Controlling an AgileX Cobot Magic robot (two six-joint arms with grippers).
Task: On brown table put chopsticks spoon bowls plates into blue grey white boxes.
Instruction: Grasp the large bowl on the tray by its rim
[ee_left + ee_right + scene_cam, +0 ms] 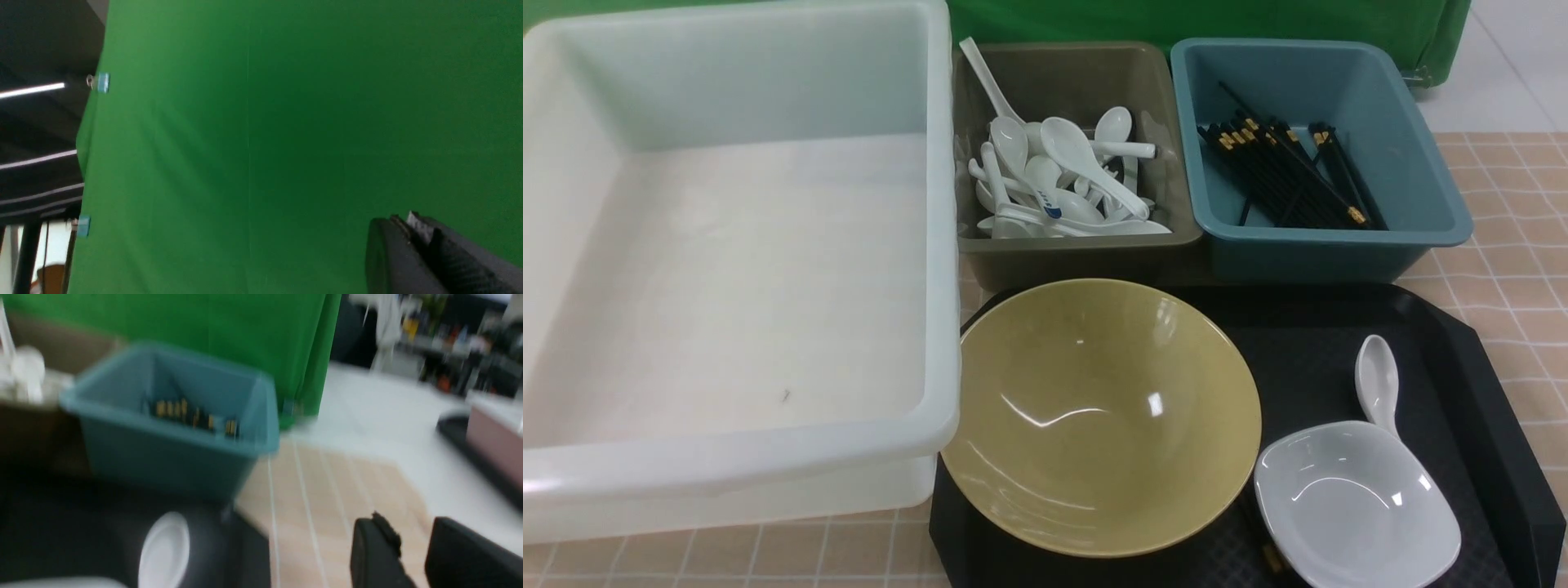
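Note:
A mustard-yellow bowl (1094, 408), a small white bowl (1356, 506) and a white spoon (1377, 380) sit on a black tray (1315, 343). A black stick with a gold band (1270, 559) peeks out beside the white bowl. The white tub (943, 245) is empty. The grey bin (1078, 77) holds several spoons (1062, 180). The blue bin (1339, 82) holds several chopsticks (1290, 175). Neither gripper shows in the front view. My left gripper (402, 222) is shut and empty, facing a green backdrop. My right gripper (408, 531) is open and empty over the brown table (318, 498), well in front of the blue bin (171, 416).
The black tray stands at the table's near right, in front of the two small bins. The spoon (163, 549) shows blurred in the right wrist view. A green backdrop (1176, 16) hangs behind the bins. Tiled table (1519, 269) shows right of the tray.

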